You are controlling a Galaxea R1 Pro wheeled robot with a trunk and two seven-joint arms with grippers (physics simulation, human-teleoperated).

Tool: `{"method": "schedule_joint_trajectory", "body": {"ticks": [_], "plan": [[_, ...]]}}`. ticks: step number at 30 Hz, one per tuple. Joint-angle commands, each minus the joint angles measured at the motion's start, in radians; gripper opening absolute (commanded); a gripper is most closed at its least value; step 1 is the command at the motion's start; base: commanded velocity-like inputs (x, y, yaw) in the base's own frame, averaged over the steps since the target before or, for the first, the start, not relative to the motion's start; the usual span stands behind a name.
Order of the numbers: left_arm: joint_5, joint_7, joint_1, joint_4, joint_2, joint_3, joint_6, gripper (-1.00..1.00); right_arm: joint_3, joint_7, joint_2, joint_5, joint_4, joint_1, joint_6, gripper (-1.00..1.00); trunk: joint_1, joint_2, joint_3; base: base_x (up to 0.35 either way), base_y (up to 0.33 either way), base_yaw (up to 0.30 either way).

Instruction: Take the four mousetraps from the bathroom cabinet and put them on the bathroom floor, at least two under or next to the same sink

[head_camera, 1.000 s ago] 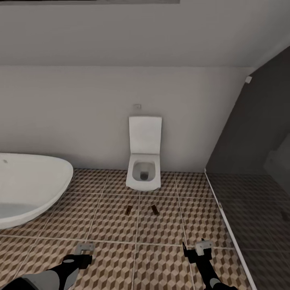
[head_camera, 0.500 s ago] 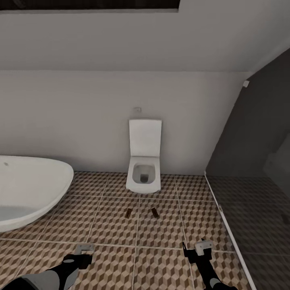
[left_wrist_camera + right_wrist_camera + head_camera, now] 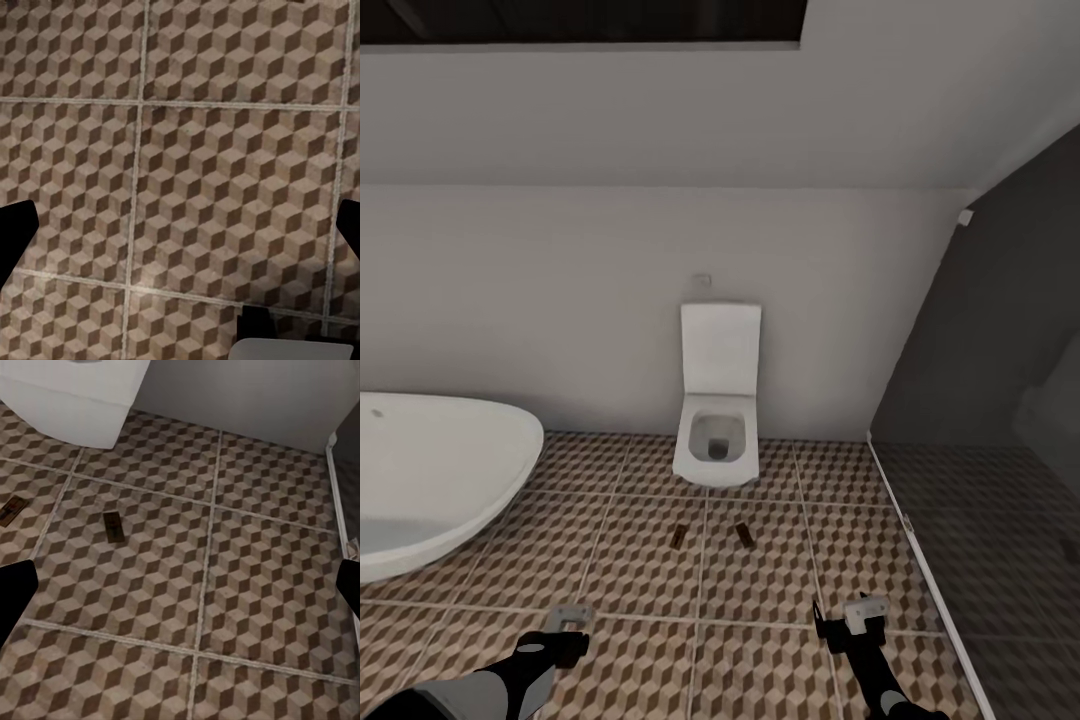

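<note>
Ahead of the left gripper point(image 3: 565, 617) and off toward the right one lies one mousetrap point(image 3: 679, 536) on the bathroom floor point(image 3: 630, 560), its long axis running away from the robot toward the toilet point(image 3: 716, 440); a second mousetrap point(image 3: 743, 533) lies just beside it, ahead of the right gripper point(image 3: 850, 612), which is the nearer hand; both grippers hang over the tiles with fingers spread and nothing between them. The other two traps, the cabinet and the sink are out of frame; the bathtub point(image 3: 430, 475) is cut off at the edge.
</note>
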Motion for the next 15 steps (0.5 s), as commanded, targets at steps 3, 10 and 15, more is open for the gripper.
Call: {"method": "schedule_joint_trajectory", "body": {"ticks": [3,10,15], "plan": [[0.008,0.0,-0.001,0.003,-0.001,-0.009,-0.005,1.0,0.009,-0.001,0.0,-0.01,0.0,-0.001,-0.002,1.0,0.001,-0.002,0.003,0.0,0.0,0.0],[0.008,0.0,-0.001,0.003,-0.001,-0.009,-0.005,1.0,0.009,-0.001,0.0,-0.01,0.0,-0.001,-0.003,1.0,0.001,-0.002,0.013,0.0,0.0,0.0],[0.008,0.0,-0.001,0.003,-0.001,-0.009,-0.005,1.0,0.009,-0.001,0.0,-0.01,0.0,-0.001,-0.003,1.0,0.001,-0.002,0.021,0.0,0.0,0.0]]}}
